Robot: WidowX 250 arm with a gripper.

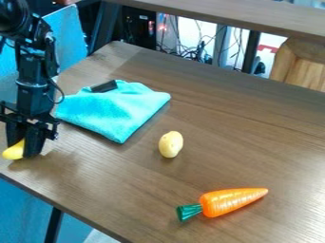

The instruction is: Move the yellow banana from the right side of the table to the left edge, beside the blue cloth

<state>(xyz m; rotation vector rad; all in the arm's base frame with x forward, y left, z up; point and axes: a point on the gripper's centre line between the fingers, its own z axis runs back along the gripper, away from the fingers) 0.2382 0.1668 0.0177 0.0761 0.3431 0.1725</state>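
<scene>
Gripper: at the table's left side in the camera view, the black gripper (24, 148) points down, its 2 fingers clamped on the yellow piece.
Yellow piece: the yellow piece (13, 151) pokes out sideways near the table (120, 190) edge; I can't tell whether it touches the wood.
Grasp: the step in hand looks like holding; any move from here would call for steady pressure and care beside that edge.
Cloth: the turquoise cloth (117, 111) lies nearest, 1 black block (104, 86) on its far part.
Potato: the potato (171, 144) sits between cloth and carrot, touching neither.
Carrot: the orange carrot (232, 201) lies well apart, green end toward the gripper's side.
</scene>
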